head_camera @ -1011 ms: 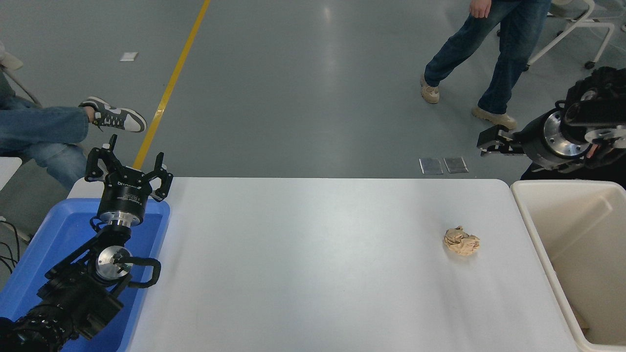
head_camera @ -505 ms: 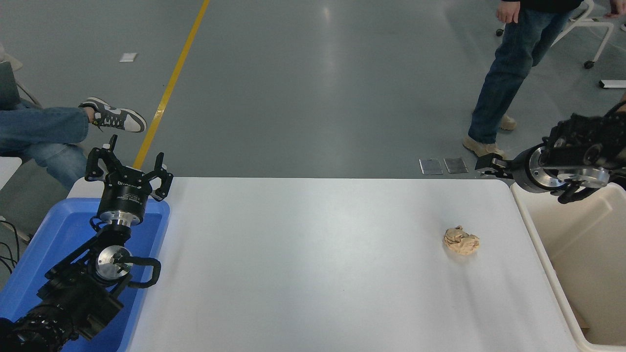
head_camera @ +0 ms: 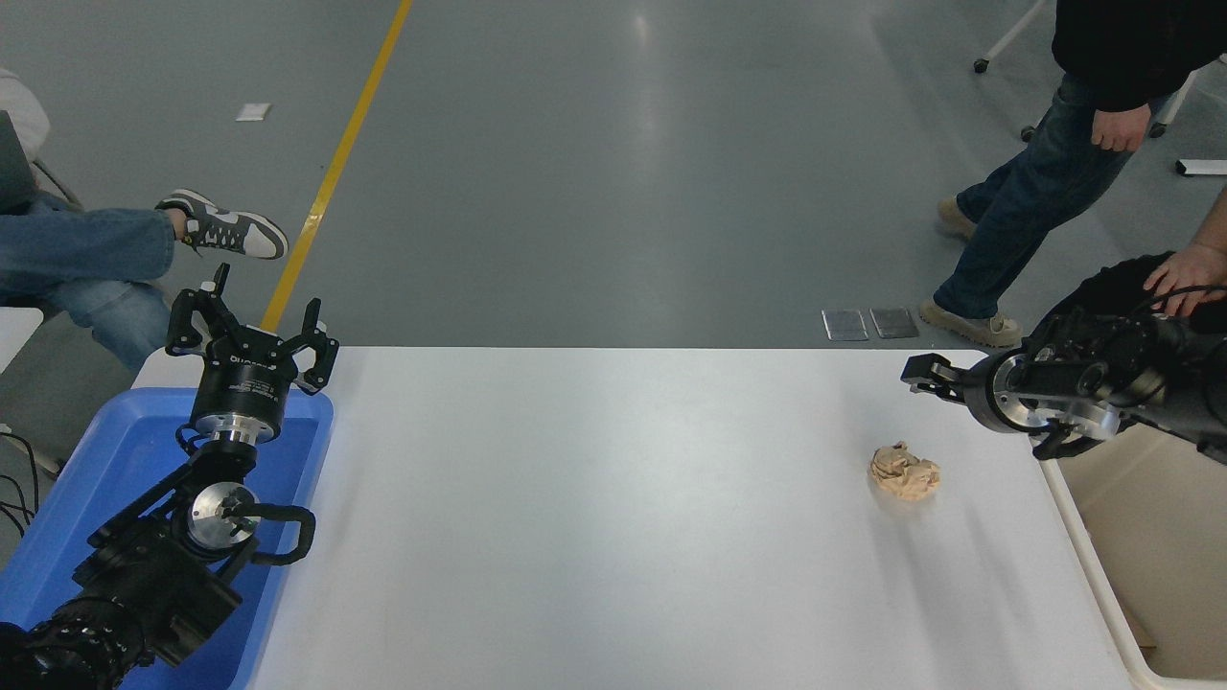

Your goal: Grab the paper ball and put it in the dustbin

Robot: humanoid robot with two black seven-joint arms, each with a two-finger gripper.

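Note:
The paper ball (head_camera: pixel 904 472), a tan crumpled lump, lies on the white table (head_camera: pixel 594 498) toward its right side. The cream-white dustbin (head_camera: pixel 1150 537) stands against the table's right edge, partly cut off by the picture. My right gripper (head_camera: pixel 922 374) reaches in from the right over the table's far right corner. It points left and hovers a little beyond and to the right of the ball, apart from it, seen side-on. My left gripper (head_camera: pixel 254 314) stays parked at the lower left above the blue tray, open and holding nothing.
A shallow blue tray (head_camera: pixel 105 460) sits at the table's left end under the left arm. A person's hand (head_camera: pixel 1184 276) rests behind my right arm. Another person (head_camera: pixel 1045 182) stands on the floor at the top right, and a seated person's legs (head_camera: pixel 105 249) show at the left.
My right arm has come down and leftward, from above the dustbin's far corner to over the table near the paper ball. The standing person has stepped to the right. The left arm has not moved.

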